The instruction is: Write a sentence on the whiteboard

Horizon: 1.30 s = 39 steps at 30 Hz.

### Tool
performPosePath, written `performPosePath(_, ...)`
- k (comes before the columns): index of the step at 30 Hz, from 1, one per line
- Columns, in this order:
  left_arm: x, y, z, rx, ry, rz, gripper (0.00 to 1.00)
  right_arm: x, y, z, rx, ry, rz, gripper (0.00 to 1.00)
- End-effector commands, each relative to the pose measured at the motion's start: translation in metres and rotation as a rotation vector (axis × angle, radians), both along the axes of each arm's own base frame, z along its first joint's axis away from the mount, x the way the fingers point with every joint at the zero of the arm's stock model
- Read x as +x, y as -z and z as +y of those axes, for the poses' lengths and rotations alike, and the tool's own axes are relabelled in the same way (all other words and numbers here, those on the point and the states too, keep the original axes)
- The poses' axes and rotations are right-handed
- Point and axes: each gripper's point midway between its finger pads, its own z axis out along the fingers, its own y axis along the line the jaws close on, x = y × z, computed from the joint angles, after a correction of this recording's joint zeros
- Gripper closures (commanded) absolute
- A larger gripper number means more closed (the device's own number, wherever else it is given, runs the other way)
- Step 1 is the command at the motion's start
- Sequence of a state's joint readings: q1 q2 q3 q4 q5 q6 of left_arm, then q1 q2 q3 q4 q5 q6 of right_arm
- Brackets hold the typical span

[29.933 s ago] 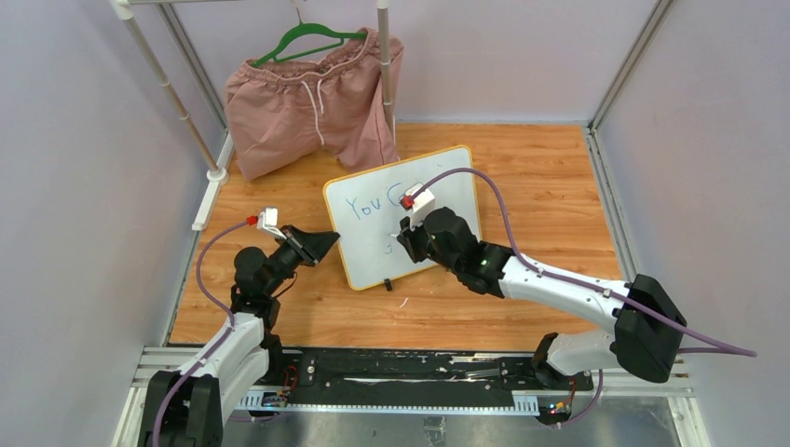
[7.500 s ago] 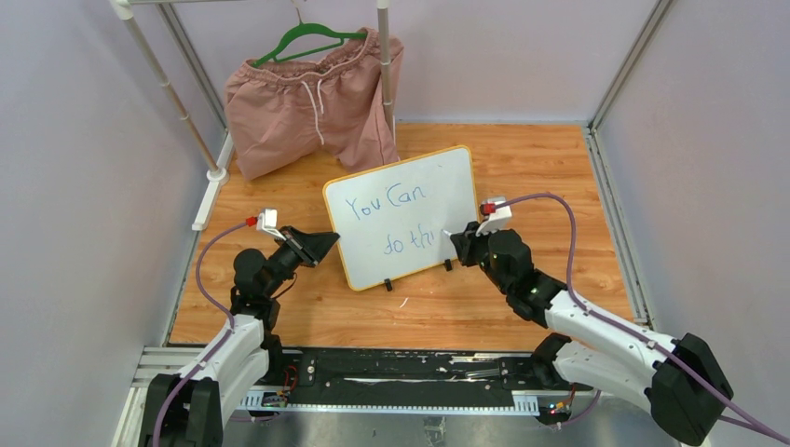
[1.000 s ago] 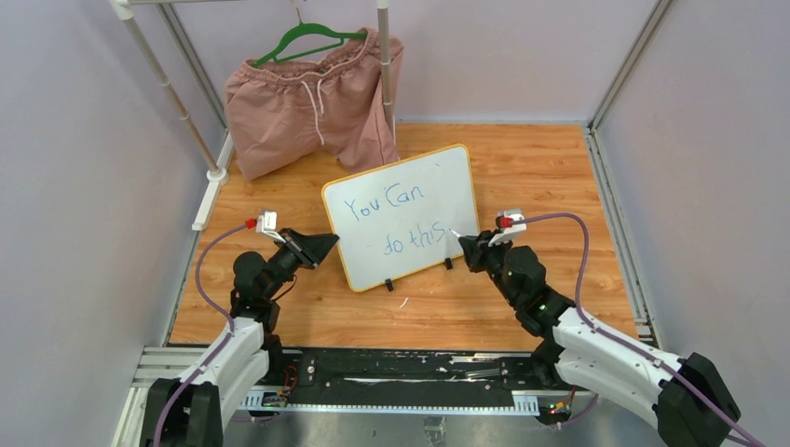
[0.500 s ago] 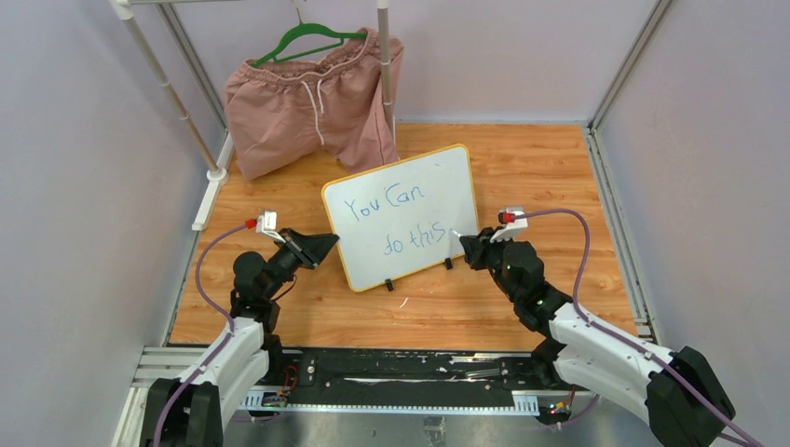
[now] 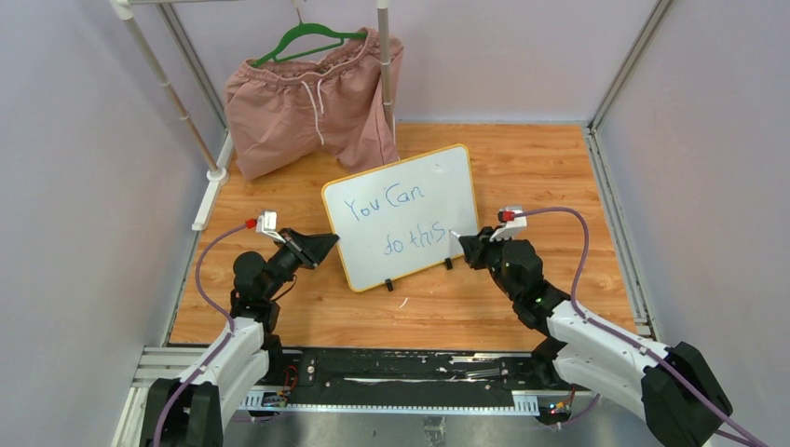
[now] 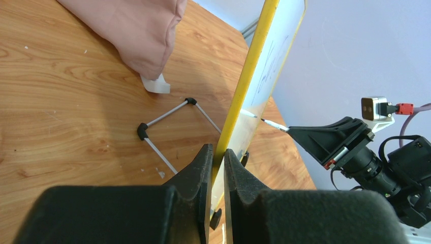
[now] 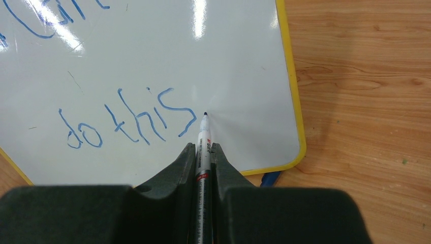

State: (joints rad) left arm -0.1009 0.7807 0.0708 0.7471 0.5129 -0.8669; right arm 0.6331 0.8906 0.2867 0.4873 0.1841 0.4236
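**Board mid-tabletop, arms either side**

Whiteboard (image 5: 440, 189) stands at the centre of the tabletop (image 5: 545, 177), leaning back on a wire stand (image 6: 165, 118). Shorts (image 5: 303, 107) hang behind it, twd the back-left corner. L gripper (image 5: 328, 244) pinches the board's left edge. R gripper (image 5: 463, 244) sits off the board's front-right corner w/ a marker (image 7: 204, 145) clamped in its jaws, tip on the board just right of the sentence (image 5: 415, 241), 2nd line.
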Motion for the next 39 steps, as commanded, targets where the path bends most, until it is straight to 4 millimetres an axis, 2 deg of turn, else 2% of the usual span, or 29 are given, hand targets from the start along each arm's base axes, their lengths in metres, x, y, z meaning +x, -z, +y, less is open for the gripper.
performPosePath(1, -0.002, -0.008, -0.002, -0.003, 0.007, -0.044, 1.0, 0.003, -0.003, -0.004, 0.027, 0.02, -0.014, 1.0)
performPosePath(39, -0.003, -0.01, -0.002, -0.006, 0.011, -0.051, 1.0, 0.002, 0.018, -0.009, 0.003, 0.026, 0.04, 1.0)
